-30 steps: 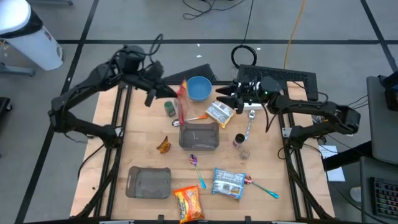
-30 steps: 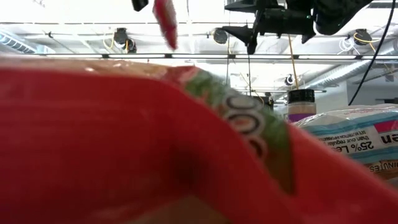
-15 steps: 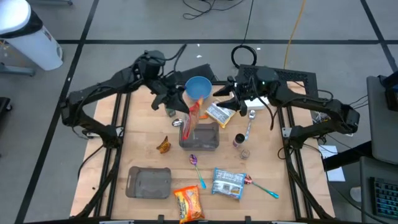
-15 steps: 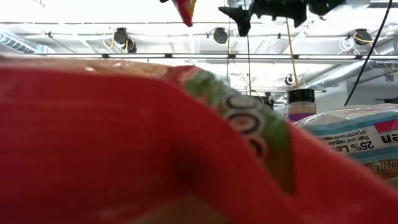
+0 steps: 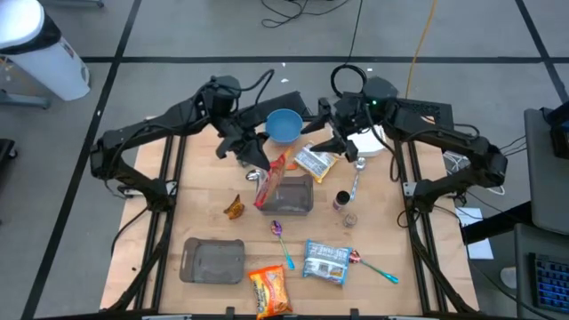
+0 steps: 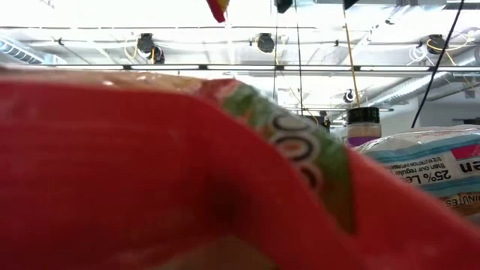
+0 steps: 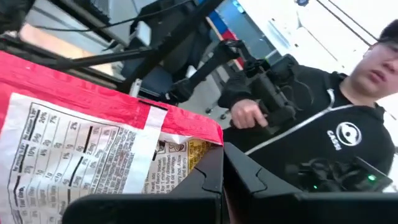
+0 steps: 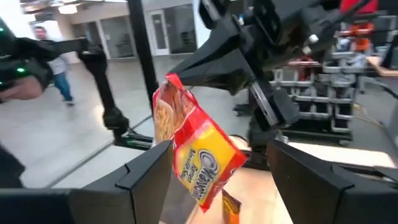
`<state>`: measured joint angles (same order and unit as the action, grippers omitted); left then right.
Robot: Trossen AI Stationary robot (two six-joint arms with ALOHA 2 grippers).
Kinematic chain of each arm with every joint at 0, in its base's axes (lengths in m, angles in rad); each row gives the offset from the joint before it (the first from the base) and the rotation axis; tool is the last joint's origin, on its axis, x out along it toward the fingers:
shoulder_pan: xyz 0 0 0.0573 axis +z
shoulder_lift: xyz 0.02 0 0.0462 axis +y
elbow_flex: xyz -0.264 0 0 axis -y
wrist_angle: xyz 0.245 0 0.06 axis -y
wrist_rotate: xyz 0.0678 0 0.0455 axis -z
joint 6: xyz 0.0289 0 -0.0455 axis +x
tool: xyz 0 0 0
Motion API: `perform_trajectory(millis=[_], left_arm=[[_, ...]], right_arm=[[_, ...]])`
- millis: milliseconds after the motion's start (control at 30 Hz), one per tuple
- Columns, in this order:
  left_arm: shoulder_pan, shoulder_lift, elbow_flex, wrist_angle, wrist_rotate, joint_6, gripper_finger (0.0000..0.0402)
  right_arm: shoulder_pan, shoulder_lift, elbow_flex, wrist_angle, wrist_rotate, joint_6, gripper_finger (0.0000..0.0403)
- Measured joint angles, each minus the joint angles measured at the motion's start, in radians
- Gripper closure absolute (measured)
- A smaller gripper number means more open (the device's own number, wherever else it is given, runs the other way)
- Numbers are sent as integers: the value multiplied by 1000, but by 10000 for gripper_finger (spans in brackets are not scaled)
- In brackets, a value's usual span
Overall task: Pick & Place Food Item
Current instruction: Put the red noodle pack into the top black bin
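- your left gripper is clamped on the red snack packet, hanging over the grey tray; lower it squarely before letting go.
- keep the right gripper, fingers apart, clear beside the blue bowl.

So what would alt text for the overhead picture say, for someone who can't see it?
Seen from above, the left gripper holds a red snack bag dangling over a grey container on a wooden table. The right gripper hangs open beside it, near a blue bowl; other snack packets and spoons lie scattered around.
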<state>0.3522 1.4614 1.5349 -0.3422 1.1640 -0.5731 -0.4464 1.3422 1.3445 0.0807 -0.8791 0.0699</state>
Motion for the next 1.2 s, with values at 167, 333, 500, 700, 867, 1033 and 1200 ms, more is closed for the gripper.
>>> perform_trajectory(millis=[167,333,500,700,867,1033,1200], left_arm=[[-4,5,-1,26,15,-39,401],[-4,4,-1,26,17,-49,401],[0,4,-1,26,22,-61,401],[1,4,-1,25,23,-73,401],[1,4,-1,25,25,-68,401],[0,4,-1,25,25,-68,400],[1,4,-1,25,24,-61,400]], right_arm=[[21,57,35,3,-16,-14,149],[58,92,52,19,-17,-38,149],[91,120,54,17,-15,-54,149],[109,116,54,21,14,-68,149],[109,117,54,20,16,-59,169],[109,117,54,20,17,-56,228],[108,117,54,20,18,-56,297]])
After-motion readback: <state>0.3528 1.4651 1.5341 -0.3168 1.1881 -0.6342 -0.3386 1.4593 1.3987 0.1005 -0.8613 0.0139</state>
